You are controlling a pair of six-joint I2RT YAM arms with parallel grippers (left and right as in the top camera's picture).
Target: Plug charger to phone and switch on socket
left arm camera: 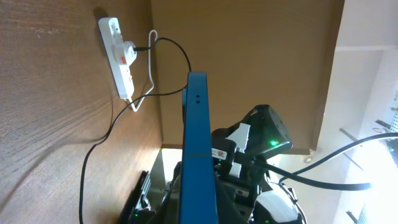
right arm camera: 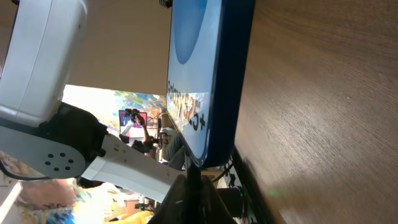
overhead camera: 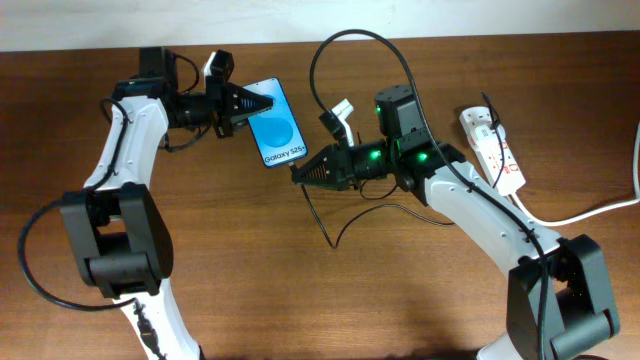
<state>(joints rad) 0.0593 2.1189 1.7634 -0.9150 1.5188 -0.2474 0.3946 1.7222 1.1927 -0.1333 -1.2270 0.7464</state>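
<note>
With the right pincer (overhead camera: 299, 172) clamped on the plug tip of the charger (overhead camera: 352, 32), just beside the lower edge of the phone (overhead camera: 277, 125), line up squarely with the port before pushing. Brace against the left pincer (overhead camera: 262, 102), clamped on the phone's upper end. Leave the socket (overhead camera: 495, 150), well apart on the table (overhead camera: 300, 290), until after.

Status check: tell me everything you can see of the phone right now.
The phone is a slim rectangle with a dark blue frame. Its glossy screen faces up, lit pale blue with a darker circle and dark "Galaxy S25+" text. It sits askew over the table, between the arms; flat or tipped up, I cannot tell. The left gripper is shut on its top end. The right gripper holds the charger tip at its bottom edge; whether it is plugged in is unclear.
</note>
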